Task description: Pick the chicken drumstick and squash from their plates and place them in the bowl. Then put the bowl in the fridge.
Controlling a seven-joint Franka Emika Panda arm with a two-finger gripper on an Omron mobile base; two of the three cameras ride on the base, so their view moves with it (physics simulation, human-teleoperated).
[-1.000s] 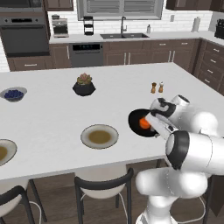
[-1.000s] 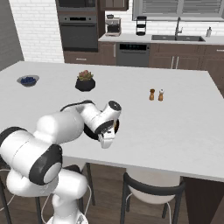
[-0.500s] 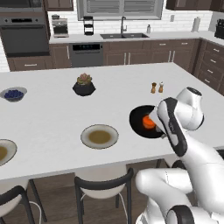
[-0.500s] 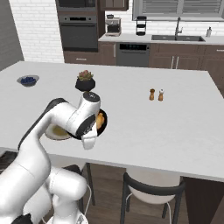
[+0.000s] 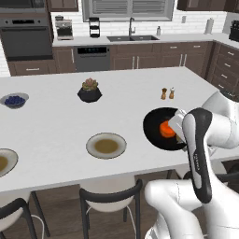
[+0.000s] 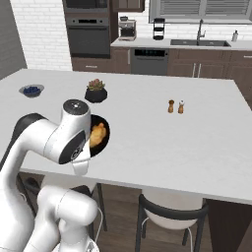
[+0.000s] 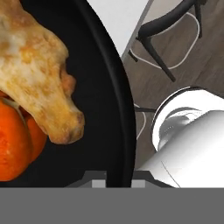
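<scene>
With my gripper (image 7: 119, 183) clamped on the rim of the bowl (image 5: 156, 125), I am swinging the arm round while the chicken drumstick (image 7: 37, 70) and squash (image 5: 166, 128) are riding inside, so I am judging the fridge leg as starting.

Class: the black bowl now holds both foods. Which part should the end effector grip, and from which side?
Grip the thin raised rim of the bowl at its near edge, coming from the robot's side: the drumstick and squash fill the middle, and the hand view shows that rim between the fingertips.
</scene>
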